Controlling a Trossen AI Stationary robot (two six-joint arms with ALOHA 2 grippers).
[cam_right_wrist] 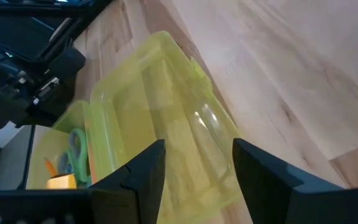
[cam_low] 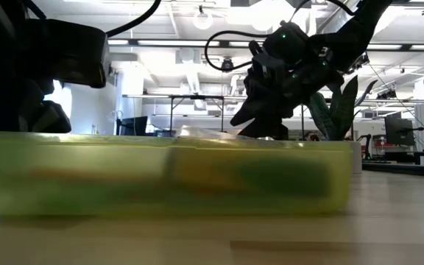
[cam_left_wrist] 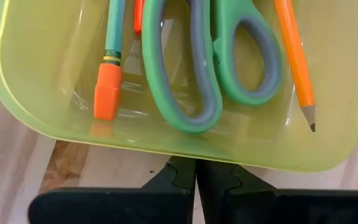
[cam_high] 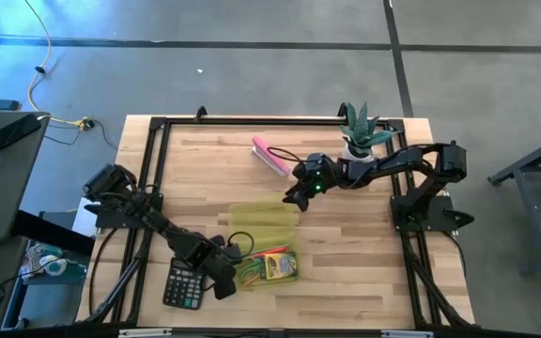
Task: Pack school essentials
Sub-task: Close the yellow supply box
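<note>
Jaws pressed shut and empty, the left gripper [cam_left_wrist: 196,186] sits against the left edge of the yellow-green case [cam_high: 263,246], probably steadying it. Inside lie the green-handled scissors [cam_left_wrist: 207,62], pencils [cam_left_wrist: 294,59] and crayon box [cam_high: 278,268]. The right gripper [cam_right_wrist: 197,165] hovers, fingers spread, over the open lid [cam_right_wrist: 173,130], likely to close it.

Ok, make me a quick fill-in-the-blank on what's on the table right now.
1. The green-handled scissors lie inside the ____ plastic case.
2. The black calculator sits beside the ____ claw.
3. The right claw has its fingers ____ above the case's lid.

Missing: yellow-green; left; open
</note>
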